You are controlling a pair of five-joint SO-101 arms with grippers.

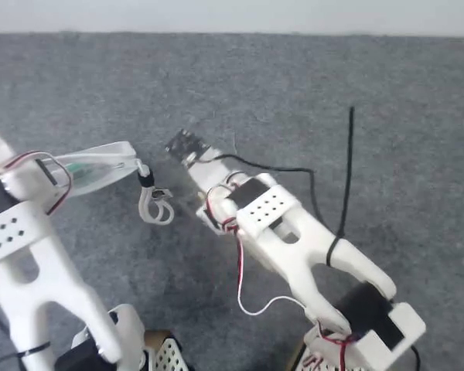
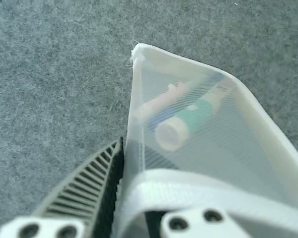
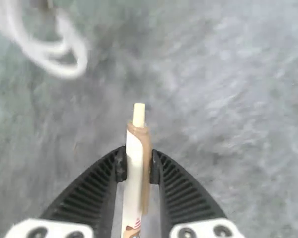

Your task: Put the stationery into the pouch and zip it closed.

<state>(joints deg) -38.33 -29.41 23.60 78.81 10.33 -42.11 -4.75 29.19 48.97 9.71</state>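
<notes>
My left gripper (image 2: pixel 131 166) is shut on the edge of a translucent mesh pouch (image 2: pixel 203 129) and holds it off the grey carpet. Inside lie a green-bodied pen (image 2: pixel 193 116), a pink one (image 2: pixel 161 99) and a white cylinder end (image 2: pixel 170 134). In the high view the pouch (image 1: pixel 100 166) sticks out from the left arm toward the middle, and its white looped zipper cord (image 1: pixel 156 205) hangs from the tip. My right gripper (image 3: pixel 137 158) is shut on a cream and brown pen (image 3: pixel 137 148) pointing forward, near the cord loops (image 3: pixel 59 54). The right gripper (image 1: pixel 203 210) sits just right of the cord.
Grey carpet (image 1: pixel 294 85) covers the whole work surface. A black cable (image 1: pixel 348 170) runs across it behind the right arm, and a wall edge lines the far side. Open carpet lies at the back and to the right.
</notes>
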